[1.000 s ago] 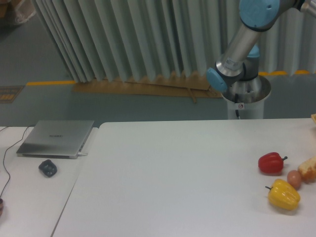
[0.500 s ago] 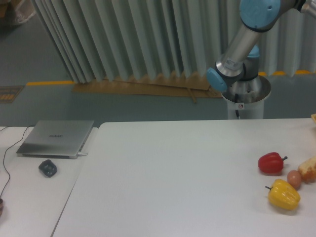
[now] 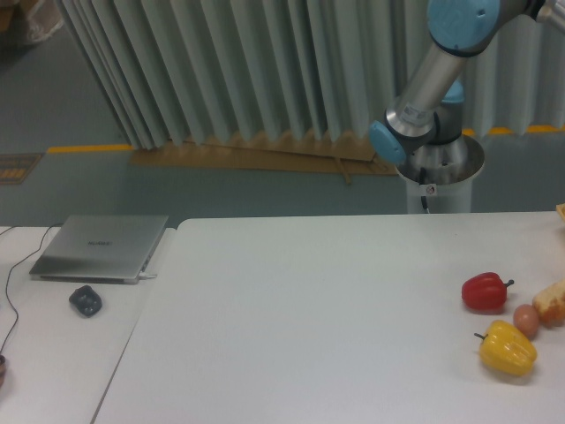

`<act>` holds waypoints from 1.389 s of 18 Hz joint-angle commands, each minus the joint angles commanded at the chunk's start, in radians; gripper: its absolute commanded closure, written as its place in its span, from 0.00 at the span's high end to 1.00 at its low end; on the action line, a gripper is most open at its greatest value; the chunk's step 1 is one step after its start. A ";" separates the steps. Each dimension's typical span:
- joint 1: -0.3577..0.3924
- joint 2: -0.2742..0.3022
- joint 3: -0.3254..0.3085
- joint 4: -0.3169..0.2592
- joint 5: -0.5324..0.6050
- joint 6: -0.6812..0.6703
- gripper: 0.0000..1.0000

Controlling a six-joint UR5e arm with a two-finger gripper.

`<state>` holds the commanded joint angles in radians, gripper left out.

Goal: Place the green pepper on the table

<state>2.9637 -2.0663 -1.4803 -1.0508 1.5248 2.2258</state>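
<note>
While beside yellow pepper (image 3: 508, 348), red pepper (image 3: 485, 291)

I'm working from one fixed camera only, set in front of the table (image 3: 335, 309) and above it, looking down and across toward the pleated curtain (image 3: 265, 71) at the back. It sits at medium range: the tabletop fills the lower half, its right side cut off at the frame edge. The arm's base (image 3: 439, 172) stands beyond the far edge, upper links running out the top. The laptop (image 3: 100, 248) marks my left limit.
</note>
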 joint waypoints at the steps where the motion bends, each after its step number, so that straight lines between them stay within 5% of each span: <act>1: 0.002 0.003 0.002 -0.002 0.000 0.002 0.39; 5: 0.002 0.037 -0.005 -0.018 0.002 0.000 0.39; 11: -0.011 0.112 -0.005 -0.150 -0.005 -0.023 0.41; 18: -0.078 0.167 -0.005 -0.236 -0.008 -0.194 0.41; 25: -0.192 0.186 -0.005 -0.255 -0.015 -0.429 0.41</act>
<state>2.7721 -1.8807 -1.4849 -1.3054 1.5094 1.7966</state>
